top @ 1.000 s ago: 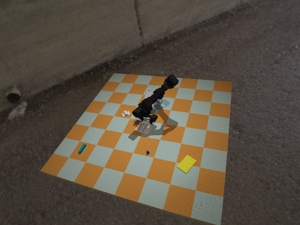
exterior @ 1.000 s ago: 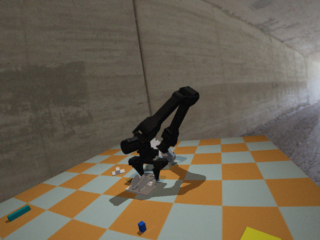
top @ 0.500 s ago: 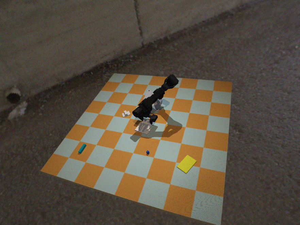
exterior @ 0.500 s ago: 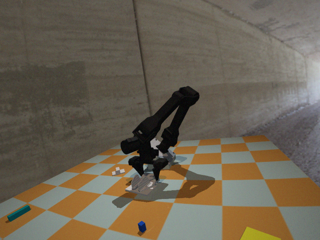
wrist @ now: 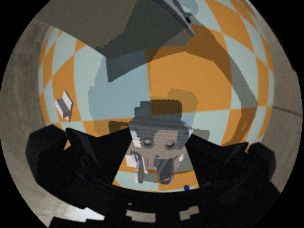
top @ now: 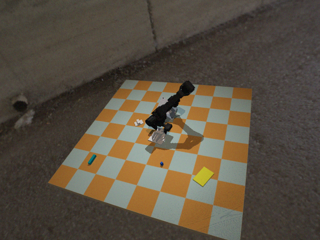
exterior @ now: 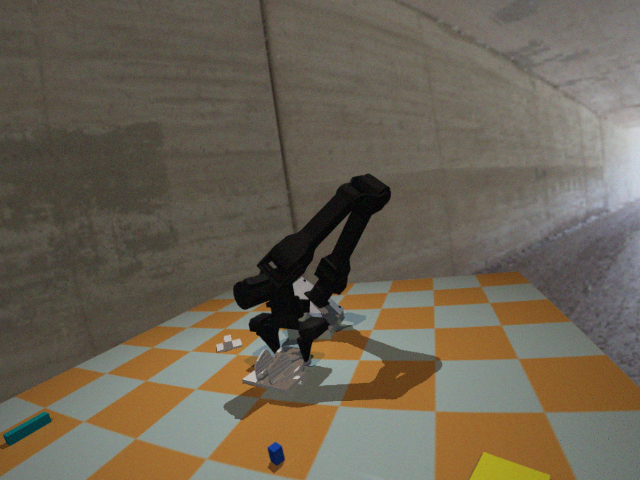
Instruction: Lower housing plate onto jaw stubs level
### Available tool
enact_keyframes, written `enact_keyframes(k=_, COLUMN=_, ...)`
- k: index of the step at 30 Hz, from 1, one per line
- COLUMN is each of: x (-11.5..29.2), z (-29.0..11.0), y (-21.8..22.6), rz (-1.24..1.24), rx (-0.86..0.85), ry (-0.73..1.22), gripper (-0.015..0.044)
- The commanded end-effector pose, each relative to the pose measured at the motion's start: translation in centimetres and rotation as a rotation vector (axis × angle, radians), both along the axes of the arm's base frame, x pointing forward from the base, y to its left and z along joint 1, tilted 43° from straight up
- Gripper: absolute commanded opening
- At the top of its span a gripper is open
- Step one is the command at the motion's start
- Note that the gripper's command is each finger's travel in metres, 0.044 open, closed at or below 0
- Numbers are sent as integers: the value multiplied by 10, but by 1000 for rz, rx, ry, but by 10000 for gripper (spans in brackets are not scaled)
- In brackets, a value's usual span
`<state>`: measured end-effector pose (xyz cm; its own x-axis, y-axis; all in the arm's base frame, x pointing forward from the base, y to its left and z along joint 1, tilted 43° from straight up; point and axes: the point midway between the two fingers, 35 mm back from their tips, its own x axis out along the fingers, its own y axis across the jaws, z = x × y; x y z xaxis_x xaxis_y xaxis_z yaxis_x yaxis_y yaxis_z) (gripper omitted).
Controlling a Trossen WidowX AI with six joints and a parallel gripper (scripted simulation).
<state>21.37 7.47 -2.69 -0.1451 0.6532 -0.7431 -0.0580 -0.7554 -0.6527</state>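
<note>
Housing plate sits between the wide-set fingers, over the two jaws

Nearest in the exterior view, a yellow card (top: 203,176) (exterior: 509,469) is cut off at the bottom right; the top view shows it whole, lying flat at lower right. A blue block (top: 161,163) (exterior: 276,453) (wrist: 186,188) stands at the bottom centre of the exterior view, and only a sliver of it shows at the wrist view's lower edge. A teal bar (top: 91,159) (exterior: 27,428) lies at lower left in the top and exterior views.

Farther in, a pale base (top: 152,140) (exterior: 257,381) lies near the middle, with the jaws over it. The wrist view alone clearly shows the housing plate (wrist: 159,135), low centre, its two round holes facing up and both jaws reaching out below it. In the other two views its outline merges with the claw and the jaws, so I cannot tell whether it is level or fully seated.

The claw (top: 160,131) (exterior: 293,356) (wrist: 159,132) has its fingers set wide at either side of the plate; whether they grip it, I cannot tell.

Beyond, at left, lies a small white stepped piece (top: 138,122) (exterior: 228,344) (wrist: 64,105). A white panel (top: 162,101) (exterior: 303,283) is partly hidden behind the black arm (top: 168,106) (exterior: 328,214).
</note>
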Motion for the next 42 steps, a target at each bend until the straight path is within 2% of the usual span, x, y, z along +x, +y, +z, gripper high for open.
enact_keyframes(k=1, x=0, z=0, y=0, rz=0, rx=0, ry=0, gripper=430)
enact_keyframes(k=16, x=1, z=2, y=-1, rz=0, rx=0, ry=0, gripper=440)
enact_keyframes(k=24, x=9, z=54, y=-44, rz=14, rx=6, ry=-8, gripper=440)
enact_keyframes(k=31, x=10, z=50, y=-43, rz=2, rx=6, ry=-14, gripper=440)
enact_keyframes(k=37, x=-2, z=88, y=-86, rz=13, rx=1, ry=-8, gripper=440)
enact_keyframes(k=42, x=-3, z=89, y=-88, rz=14, rx=1, ry=-7, gripper=440)
